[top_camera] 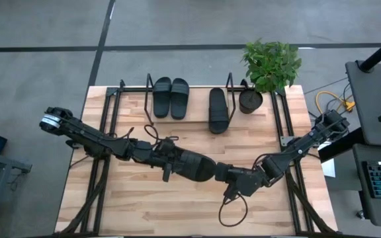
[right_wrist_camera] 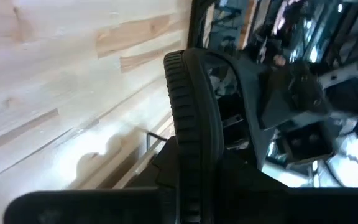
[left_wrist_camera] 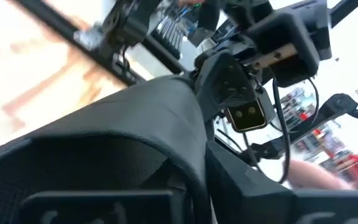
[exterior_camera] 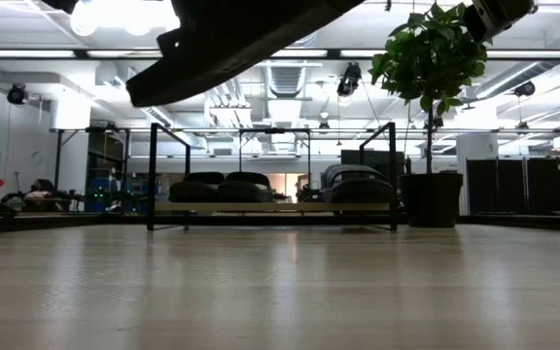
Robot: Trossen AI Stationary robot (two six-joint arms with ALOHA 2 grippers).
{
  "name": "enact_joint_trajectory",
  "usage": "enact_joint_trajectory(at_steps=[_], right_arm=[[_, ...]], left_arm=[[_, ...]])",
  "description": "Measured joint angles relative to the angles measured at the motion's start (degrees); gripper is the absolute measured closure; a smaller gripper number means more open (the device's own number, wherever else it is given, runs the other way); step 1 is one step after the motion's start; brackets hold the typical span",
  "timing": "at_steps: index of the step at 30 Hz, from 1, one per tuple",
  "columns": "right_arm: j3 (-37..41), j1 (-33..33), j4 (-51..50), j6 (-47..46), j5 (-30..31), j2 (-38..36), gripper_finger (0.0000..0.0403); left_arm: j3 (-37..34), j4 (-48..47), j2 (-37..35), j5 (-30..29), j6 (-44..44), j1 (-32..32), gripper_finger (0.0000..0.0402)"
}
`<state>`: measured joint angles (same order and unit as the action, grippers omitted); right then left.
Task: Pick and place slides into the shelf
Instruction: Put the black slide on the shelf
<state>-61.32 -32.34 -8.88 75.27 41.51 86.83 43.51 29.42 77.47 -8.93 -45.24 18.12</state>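
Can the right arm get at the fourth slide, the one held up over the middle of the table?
Probably yes. The fourth slide hangs above mid-table with the right gripper right at one end, nothing between them. The left gripper is at its other end and is already opening.

- The pale wooden tabletop (top_camera: 144,198) is evenly lit from above; only soft shadows are cast beneath the dark arms.
- In the low view, glare is thrown by bright ceiling lamps (exterior_camera: 115,15), and the tabletop sheen is blurred nearby.
- Both wrist views are overexposed and smeared at their edges.
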Motion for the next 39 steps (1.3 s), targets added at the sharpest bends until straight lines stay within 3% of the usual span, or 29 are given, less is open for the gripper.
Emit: enact_joint_trajectory(at_steps=[5, 11, 15, 20, 27, 39], right_arm=[[0.0, -0.6, 0.4, -3.2, 1.9, 0.0, 0.0364], [0.1, -2.3, 0.5, -5.6, 10.1, -0.3, 0.0364], [0.0, -2.3, 0.6, -12.7, 11.9, -1.2, 0.0364], [0.1, -2.4, -0.1, -19.8, 16.7, -1.3, 0.0364], [0.2, -2.2, -3.1, -26.8, 22.6, -1.3, 0.0364], [0.4, -2.6, -10.3, -40.8, 24.7, -2.4, 0.0364]], left_arm=[[0.0, 4.0, 0.0, -0.8, 14.8, -0.1, 0.0344], [0.0, 6.4, -1.0, -0.7, 32.4, -0.2, 0.0275], [0.0, 5.3, -3.9, -0.5, 41.2, -0.3, 0.0236], [-0.1, -1.6, -10.3, -3.3, 52.5, -0.2, 0.0222], [-1.5, -3.0, -18.7, -5.9, 59.1, -0.2, 0.0222], [-2.9, -6.2, -26.6, -7.4, 58.5, -0.1, 0.0222]])
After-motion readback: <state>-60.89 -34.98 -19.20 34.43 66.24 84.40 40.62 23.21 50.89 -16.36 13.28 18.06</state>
